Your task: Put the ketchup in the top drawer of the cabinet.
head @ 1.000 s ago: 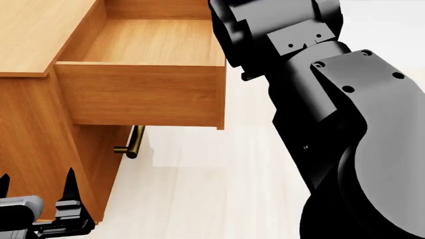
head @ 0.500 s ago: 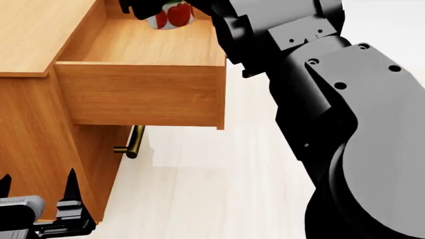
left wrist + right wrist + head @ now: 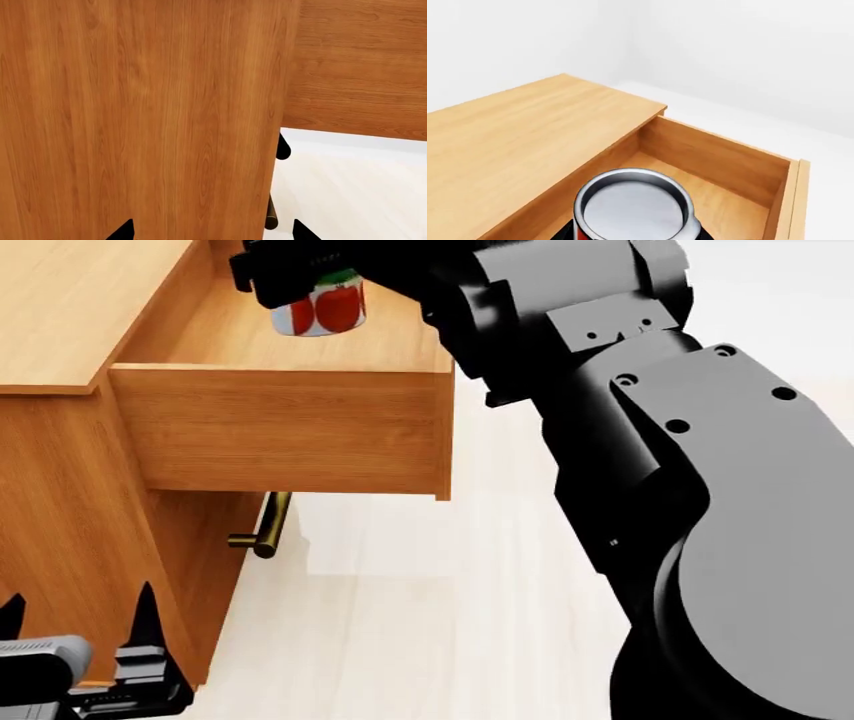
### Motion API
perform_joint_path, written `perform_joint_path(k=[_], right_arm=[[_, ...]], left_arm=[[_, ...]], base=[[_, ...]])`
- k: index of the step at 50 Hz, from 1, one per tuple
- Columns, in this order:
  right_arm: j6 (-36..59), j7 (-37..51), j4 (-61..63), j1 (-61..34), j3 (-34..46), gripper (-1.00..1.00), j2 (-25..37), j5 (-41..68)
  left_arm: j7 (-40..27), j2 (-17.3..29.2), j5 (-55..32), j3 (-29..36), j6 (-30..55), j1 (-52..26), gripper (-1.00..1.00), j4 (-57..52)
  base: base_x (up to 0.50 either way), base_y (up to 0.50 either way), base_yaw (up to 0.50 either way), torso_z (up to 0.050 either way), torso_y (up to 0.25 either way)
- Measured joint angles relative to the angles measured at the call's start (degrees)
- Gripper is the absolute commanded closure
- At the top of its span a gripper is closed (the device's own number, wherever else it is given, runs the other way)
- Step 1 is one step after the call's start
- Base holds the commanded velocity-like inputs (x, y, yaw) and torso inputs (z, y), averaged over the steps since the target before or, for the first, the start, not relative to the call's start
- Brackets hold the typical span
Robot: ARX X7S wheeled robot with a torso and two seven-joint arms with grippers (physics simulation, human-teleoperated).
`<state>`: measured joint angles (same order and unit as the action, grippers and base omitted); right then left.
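Down at the left, the left gripper point(image 3: 74, 625) idles with its prongs spread, holding nothing. The ketchup point(image 3: 320, 305), pinched in the right gripper point(image 3: 287, 270), has swung in over the open top drawer point(image 3: 287, 430) (absent a second ago). It looks ready to lower and release.

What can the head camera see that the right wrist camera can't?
Only the head view shows the lower drawer's brass handle, the floor and the left gripper waiting open down low. Only the right wrist view shows the can's silver lid and the white walls. Both show the open top drawer and the cabinet's flat top.
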<state>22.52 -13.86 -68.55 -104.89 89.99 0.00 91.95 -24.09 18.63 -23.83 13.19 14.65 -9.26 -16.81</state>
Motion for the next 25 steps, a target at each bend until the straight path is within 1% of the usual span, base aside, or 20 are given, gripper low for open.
perform_joint_path(k=[9,25], right_arm=[[-0.75,-0.80,0.17,0.52,0.98,1.00,0.00,3.05],[-1.49,-0.63,1.48,1.62,1.25,1.00,0.00,3.15]], left_arm=[[0.10,-0.02,-0.10,0.10,-0.49,0.11,-1.00,0.47],[0.15,0.06,-0.39,0.15,-1.06,0.19,-1.00,1.11]], base=[[0.00,0.00,0.00,0.000,0.000],[0.00,0.00,0.00,0.000,0.001]])
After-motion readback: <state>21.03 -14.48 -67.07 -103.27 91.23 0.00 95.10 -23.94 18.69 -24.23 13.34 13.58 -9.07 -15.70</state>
